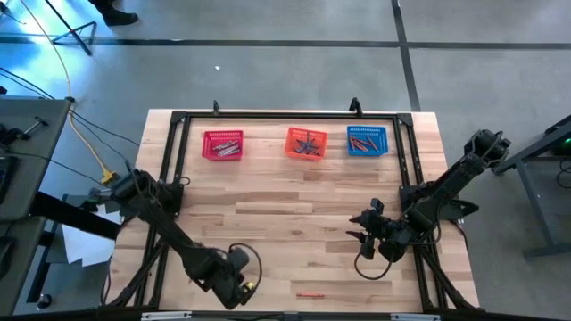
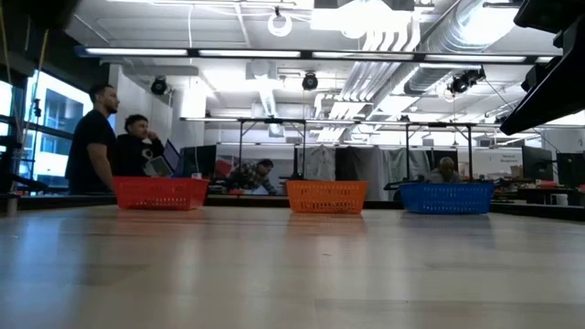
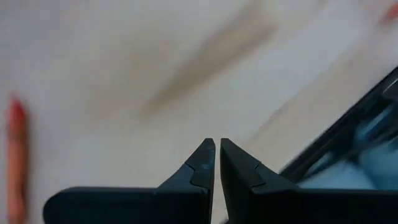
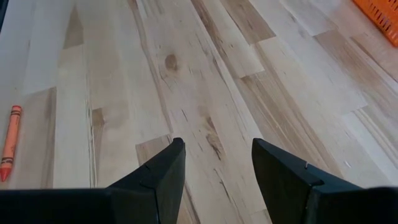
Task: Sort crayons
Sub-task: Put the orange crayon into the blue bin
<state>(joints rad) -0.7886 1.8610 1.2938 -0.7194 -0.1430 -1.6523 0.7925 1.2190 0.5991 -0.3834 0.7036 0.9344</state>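
Note:
One red-orange crayon (image 1: 310,293) lies flat on the wooden table near its front edge; it also shows in the left wrist view (image 3: 15,162) and the right wrist view (image 4: 10,142). My left gripper (image 1: 248,287) is shut and empty, left of the crayon, close to the table. My right gripper (image 1: 357,227) is open and empty above the table's right half. Three mesh baskets stand at the far side: red (image 1: 222,144), orange (image 1: 305,143) and blue (image 1: 366,141), each with crayons inside.
A black frame (image 1: 169,160) runs around the table's edges. People sit and stand in the room beyond the table (image 2: 114,146). Bare wood lies between the baskets and the arms.

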